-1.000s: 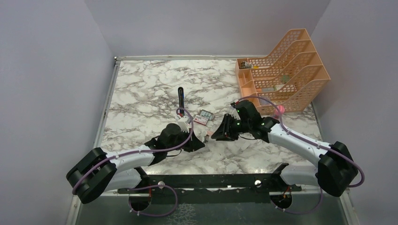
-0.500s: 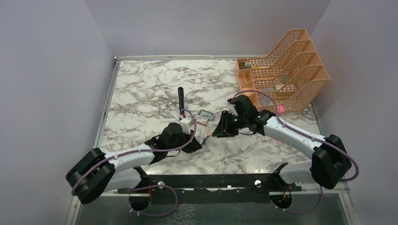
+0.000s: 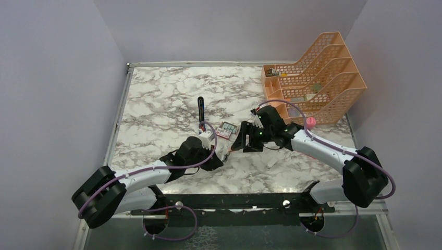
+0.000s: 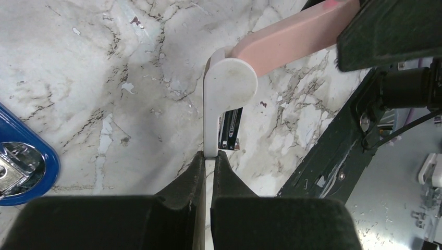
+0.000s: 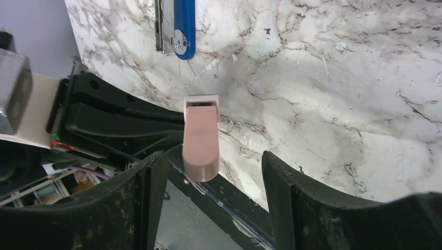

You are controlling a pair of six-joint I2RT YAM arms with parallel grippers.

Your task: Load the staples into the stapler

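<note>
- Marble table (image 3: 156, 94), bare grey walls around it.
- We see the left pincer (image 4: 209, 156) clenched on the thin white leg of a pink-and-white hinged piece (image 4: 229, 83). This piece is the stapler to be loaded.
- The right pincer (image 5: 213, 159) is released, with its jaws either side of the piece's pink arm and apart from it.
- Another stapler (image 5: 185, 26) lies just beyond the left pincer, with its blue end nearest it.
- The staples (image 3: 226, 129) sit just past both pincer tips, untouched.
- Risk: we judge the left grip narrow, so if the right pincer closes off-centre or pulls, the piece could twist out.
- Risk: the right wrist hangs close over the staples, and a low sweep could scatter them.
- The other stapler's long axis runs away from the pincers, with its black top arm pointing toward the far wall.
</note>
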